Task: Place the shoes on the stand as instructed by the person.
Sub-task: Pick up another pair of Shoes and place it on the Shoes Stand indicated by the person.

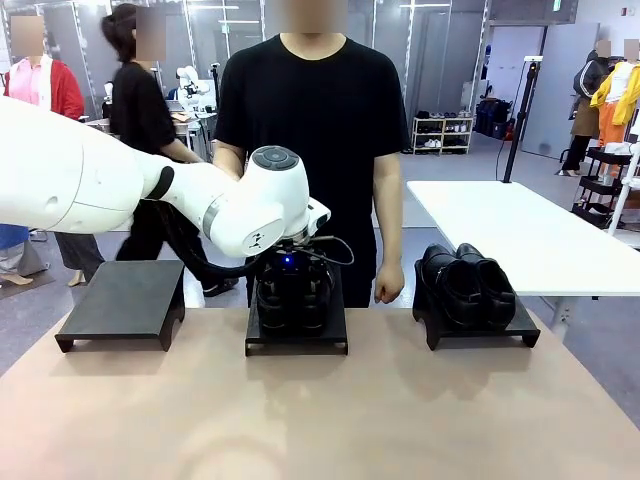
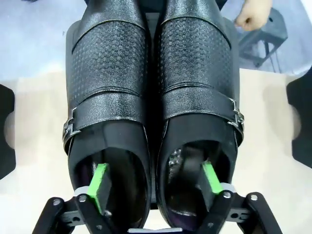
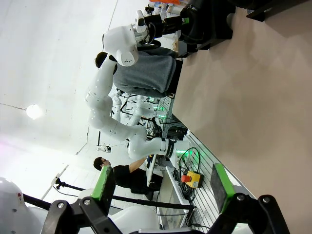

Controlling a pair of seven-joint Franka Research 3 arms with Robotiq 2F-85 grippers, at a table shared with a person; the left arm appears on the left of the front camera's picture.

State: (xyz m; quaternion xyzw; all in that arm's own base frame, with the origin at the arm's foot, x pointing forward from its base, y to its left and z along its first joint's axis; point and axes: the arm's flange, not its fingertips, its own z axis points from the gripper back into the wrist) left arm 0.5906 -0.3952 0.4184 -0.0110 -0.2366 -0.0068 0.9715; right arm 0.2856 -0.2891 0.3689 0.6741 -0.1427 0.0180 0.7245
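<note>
Three low black stands sit in a row across the table. The left stand [image 1: 122, 300] is bare. On the middle stand [image 1: 297, 335] sits the buckled-strap pair [image 2: 153, 97], with the left gripper [image 2: 155, 187] directly above it, spread wide, one green pad [image 2: 99, 185] down inside each shoe's opening and not pinching either one (the shoes rest on the stand on their own). The shoes lie side by side, touching, their long axis running straight away from the fingers, toes toward the person's hand [image 1: 388, 287] at the far edge. On the right stand [image 1: 520, 328] rests the plain-fronted pair [image 1: 467, 283]. The right gripper [image 3: 163, 187] hangs wide open and empty, well away from the shoes.
</note>
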